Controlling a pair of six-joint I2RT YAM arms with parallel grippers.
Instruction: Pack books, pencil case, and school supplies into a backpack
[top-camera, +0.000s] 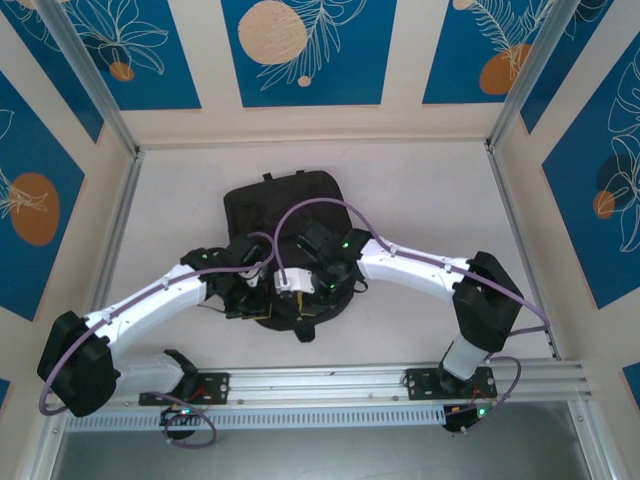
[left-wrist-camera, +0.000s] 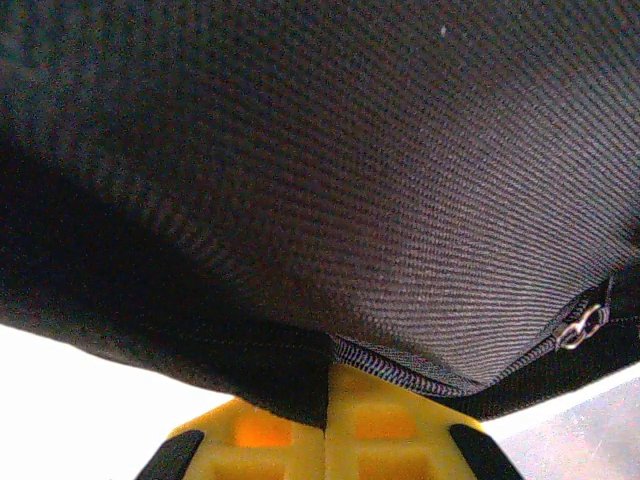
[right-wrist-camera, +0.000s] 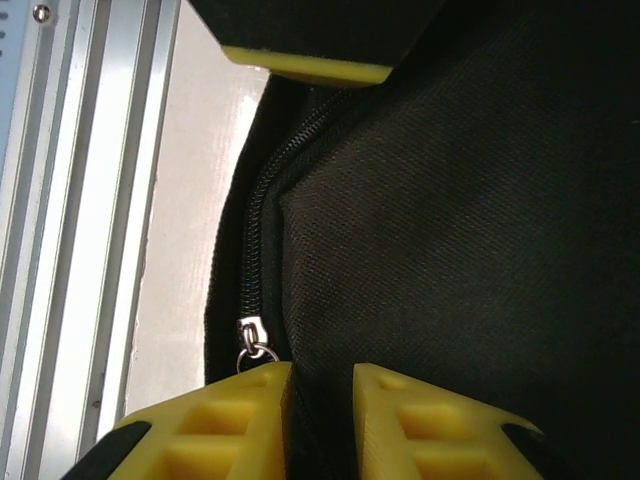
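**Both grippers on the near end of the backpack**

The white table (top-camera: 420, 200) carries the black backpack (top-camera: 270, 200), which lies flat at its middle; no book, pencil case or small supply can be seen around the backpack. A metal rail (right-wrist-camera: 90, 200) runs along the table edge on the near side of the backpack.

The left arm (top-camera: 160, 295) and the right arm (top-camera: 420, 270) both reach in over the backpack's near end, one from each side.

The left gripper (left-wrist-camera: 328, 400) has its yellow fingers pressed together, with a fold of the backpack's cloth caught at their tips, right by the zip.

The right gripper (right-wrist-camera: 322, 375) sits against the backpack's side panel, its fingers a narrow gap apart with black cloth showing between them; whether that cloth is pinched cannot be told.

A closed zip (right-wrist-camera: 262, 190) curves along the backpack's edge. Its metal slider (right-wrist-camera: 250, 332) hangs just beside the right gripper's finger, outside the gap.
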